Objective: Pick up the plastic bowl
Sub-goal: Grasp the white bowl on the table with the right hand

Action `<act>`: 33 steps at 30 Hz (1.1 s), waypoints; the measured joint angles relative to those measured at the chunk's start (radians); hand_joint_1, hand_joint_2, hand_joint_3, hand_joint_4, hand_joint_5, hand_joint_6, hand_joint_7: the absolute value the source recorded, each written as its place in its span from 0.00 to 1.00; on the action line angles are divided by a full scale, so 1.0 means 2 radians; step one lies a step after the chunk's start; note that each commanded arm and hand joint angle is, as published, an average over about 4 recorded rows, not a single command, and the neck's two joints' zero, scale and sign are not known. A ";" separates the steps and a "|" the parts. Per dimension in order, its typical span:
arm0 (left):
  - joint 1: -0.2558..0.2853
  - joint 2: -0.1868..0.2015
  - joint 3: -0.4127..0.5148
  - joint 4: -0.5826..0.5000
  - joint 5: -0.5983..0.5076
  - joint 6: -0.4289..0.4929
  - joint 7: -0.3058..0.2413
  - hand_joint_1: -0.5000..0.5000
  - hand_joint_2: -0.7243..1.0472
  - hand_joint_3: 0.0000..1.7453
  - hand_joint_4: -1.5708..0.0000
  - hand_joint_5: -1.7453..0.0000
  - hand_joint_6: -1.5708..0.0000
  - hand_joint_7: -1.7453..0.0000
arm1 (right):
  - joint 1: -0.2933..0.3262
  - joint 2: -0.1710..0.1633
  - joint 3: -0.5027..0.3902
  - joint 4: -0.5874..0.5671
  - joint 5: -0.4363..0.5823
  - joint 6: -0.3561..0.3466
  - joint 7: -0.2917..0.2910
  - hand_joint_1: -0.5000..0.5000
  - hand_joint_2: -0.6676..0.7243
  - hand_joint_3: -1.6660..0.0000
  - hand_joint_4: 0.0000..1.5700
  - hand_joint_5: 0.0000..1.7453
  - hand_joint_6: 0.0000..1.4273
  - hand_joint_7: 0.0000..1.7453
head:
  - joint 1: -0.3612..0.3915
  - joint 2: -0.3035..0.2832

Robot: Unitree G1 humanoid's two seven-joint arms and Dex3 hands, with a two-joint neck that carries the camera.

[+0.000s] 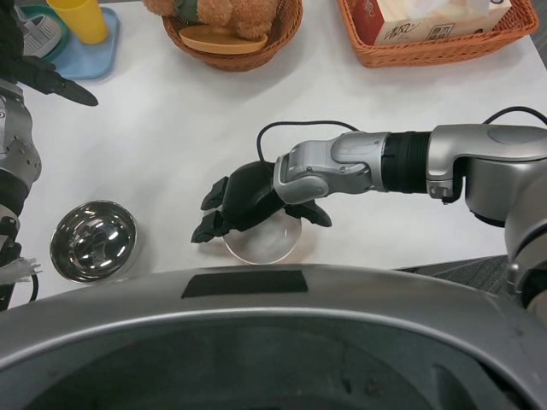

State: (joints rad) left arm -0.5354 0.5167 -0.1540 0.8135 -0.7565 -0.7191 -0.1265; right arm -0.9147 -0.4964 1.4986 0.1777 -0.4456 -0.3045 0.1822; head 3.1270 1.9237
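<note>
Below, right hand (248, 205) covers the clear plastic bowl (265, 242), contents unseen.

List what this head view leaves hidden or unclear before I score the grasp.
- Clear plastic bowl: the right hand covers most of it, so actual contact cannot be told.
- Left hand: cut by the left edge; pose unclear.
- Tissue box in the orange basket: cut by the top edge.
- Soft toy: top cut off.

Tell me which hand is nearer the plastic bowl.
Right. The right hand sits directly over the plastic bowl; the left hand is far off at the table's upper left.
</note>
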 measured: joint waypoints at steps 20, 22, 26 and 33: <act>0.000 0.001 -0.001 0.000 -0.006 0.000 0.000 0.00 0.08 0.00 1.00 1.00 1.00 1.00 | 0.019 -0.007 -0.024 0.015 0.043 -0.022 0.000 0.22 0.30 0.19 0.00 0.01 0.00 0.59 | 0.000 -0.002; 0.000 0.001 -0.001 0.000 -0.006 0.000 0.000 0.00 0.06 0.00 1.00 1.00 1.00 1.00 | 0.021 -0.007 -0.025 0.019 0.051 -0.026 0.000 0.24 0.20 0.07 0.00 0.04 0.00 0.73 | 0.000 -0.002; 0.000 0.001 -0.001 0.000 -0.006 0.000 0.000 0.00 0.08 0.00 1.00 1.00 1.00 1.00 | 0.023 -0.009 -0.025 0.032 0.074 -0.040 -0.006 0.21 0.11 0.05 0.00 0.14 0.00 0.82 | 0.001 -0.002; 0.001 0.001 -0.001 0.000 -0.006 0.000 0.000 0.00 0.05 0.00 1.00 1.00 1.00 1.00 | 0.024 -0.009 -0.025 0.041 0.076 -0.053 -0.016 0.12 0.08 0.05 0.00 0.29 0.00 0.85 | 0.002 -0.001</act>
State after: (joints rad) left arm -0.5342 0.5188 -0.1555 0.8132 -0.7677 -0.7191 -0.1274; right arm -0.8667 -0.5154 1.4477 0.2590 -0.2928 -0.4108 0.1501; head 3.1301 1.9223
